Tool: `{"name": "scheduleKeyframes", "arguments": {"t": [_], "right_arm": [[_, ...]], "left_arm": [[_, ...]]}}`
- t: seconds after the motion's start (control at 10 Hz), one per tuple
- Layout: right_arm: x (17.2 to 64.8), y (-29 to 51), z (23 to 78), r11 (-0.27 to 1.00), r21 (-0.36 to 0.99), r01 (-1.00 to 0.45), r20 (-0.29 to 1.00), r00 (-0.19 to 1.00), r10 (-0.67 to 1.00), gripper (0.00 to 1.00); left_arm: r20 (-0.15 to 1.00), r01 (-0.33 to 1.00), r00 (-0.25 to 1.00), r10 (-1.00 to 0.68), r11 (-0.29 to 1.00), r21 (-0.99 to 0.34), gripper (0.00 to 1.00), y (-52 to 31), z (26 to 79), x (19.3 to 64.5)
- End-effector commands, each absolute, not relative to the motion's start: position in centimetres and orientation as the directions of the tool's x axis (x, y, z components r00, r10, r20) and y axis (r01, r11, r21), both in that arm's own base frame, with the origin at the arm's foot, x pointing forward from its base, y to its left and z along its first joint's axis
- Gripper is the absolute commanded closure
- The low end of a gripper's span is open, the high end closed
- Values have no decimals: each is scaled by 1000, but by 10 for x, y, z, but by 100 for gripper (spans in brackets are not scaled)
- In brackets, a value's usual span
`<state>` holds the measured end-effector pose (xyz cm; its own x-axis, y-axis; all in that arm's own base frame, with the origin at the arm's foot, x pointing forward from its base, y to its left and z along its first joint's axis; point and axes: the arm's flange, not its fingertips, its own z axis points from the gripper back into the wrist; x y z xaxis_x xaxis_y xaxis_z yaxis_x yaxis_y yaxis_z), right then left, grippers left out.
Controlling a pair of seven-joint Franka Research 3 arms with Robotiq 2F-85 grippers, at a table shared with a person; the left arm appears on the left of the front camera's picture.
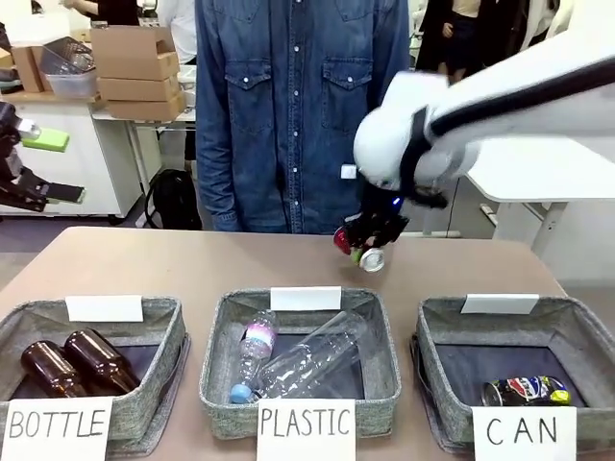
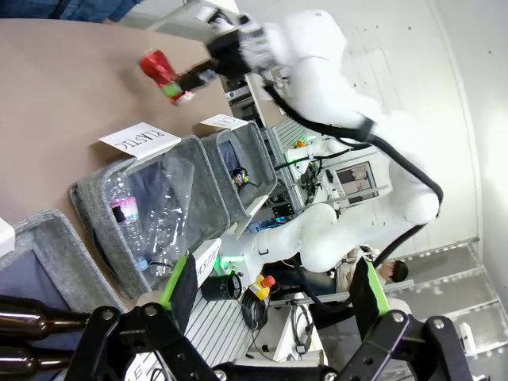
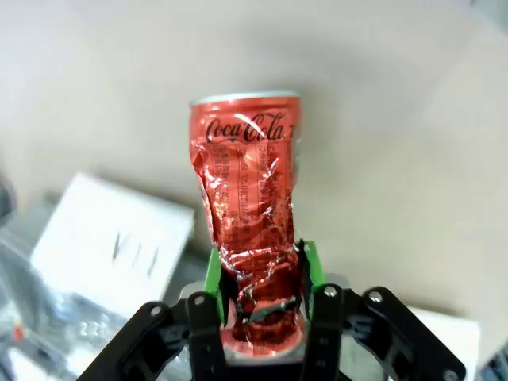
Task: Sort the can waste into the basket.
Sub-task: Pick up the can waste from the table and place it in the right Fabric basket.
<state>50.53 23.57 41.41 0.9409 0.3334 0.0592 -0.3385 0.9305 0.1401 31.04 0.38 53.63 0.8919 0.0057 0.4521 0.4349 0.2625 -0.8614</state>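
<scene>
Right wrist view: my right gripper (image 3: 258,278) is clamped on just the crumpled end of the red can (image 3: 250,206), up above the table's far edge. It could twist loose before reaching the CAN basket (image 1: 444,327) at the near right corner.

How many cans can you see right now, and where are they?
2. The red can is crushed and clamped in the right gripper, held above the table behind the baskets. The black can lies in the CAN basket. The basket's wall may hide others.

Crushed red can (image 3: 252,230) aloft; black can (image 1: 526,391) basketed (image 1: 586,336).
</scene>
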Motion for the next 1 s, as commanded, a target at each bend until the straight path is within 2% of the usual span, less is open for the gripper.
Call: {"name": "scheduleKeyframes", "arguments": {"t": [0.0, 0.1, 0.3, 0.5, 0.7, 0.9], "right_arm": [[434, 171, 488, 914, 166, -371, 88, 929, 361, 100], [405, 154, 511, 860, 259, -440, 136, 898, 418, 100], [356, 119, 531, 796, 424, -432, 41, 887, 460, 100], [324, 89, 538, 831, 418, -367, 27, 920, 392, 100], [292, 67, 543, 857, 415, -305, 110, 952, 286, 100], [288, 60, 538, 869, 424, -257, 108, 966, 233, 100]], "left_arm": [[466, 450, 885, -1, 257, -855, 0, 5, 537, 309], [466, 450, 885, -1, 257, -855, 0, 5, 537, 309], [466, 450, 885, -1, 257, -855, 0, 5, 537, 309], [466, 450, 885, -1, 257, -855, 0, 5, 537, 309], [466, 450, 885, -1, 257, -855, 0, 5, 537, 309], [466, 450, 885, -1, 257, -855, 0, 5, 537, 309]]}}
